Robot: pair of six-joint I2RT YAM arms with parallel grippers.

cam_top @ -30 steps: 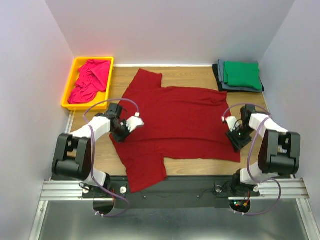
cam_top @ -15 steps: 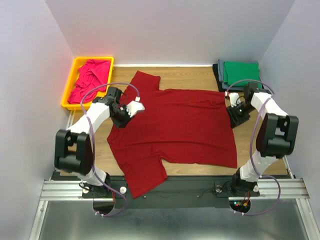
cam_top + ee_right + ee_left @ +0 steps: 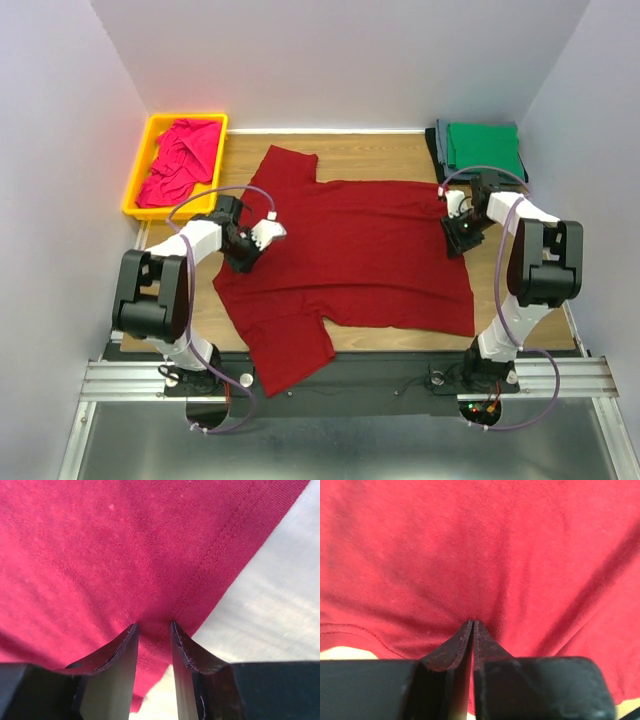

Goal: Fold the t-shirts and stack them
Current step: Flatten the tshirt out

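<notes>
Grips the dark red t-shirt (image 3: 360,250) at one edge, spread flat on the table (image 3: 390,148) between the two sets of jaws, one sleeve trailing toward the near edge behind the left ones. Pinches with the left gripper (image 3: 472,624) pressed fully together, cloth puckering at the tips, close to a stitched edge. Has the right gripper (image 3: 153,626) beside the hem seam, jaws apart with no fabric pinched between them, creases fanning ahead. Probably held so to keep the body taut and square it before folding; no fold made yet. Reaches low with left arm (image 3: 190,245) and right arm (image 3: 520,215), wrists tipped down and turned inward. Beyond the right jaws, folded and stacked: green t-shirt (image 3: 485,148) over darker folded t-shirts (image 3: 440,165). Beyond and outside the left jaws, crumpled in the yellow bin (image 3: 133,195): magenta-pink t-shirt (image 3: 180,160).
</notes>
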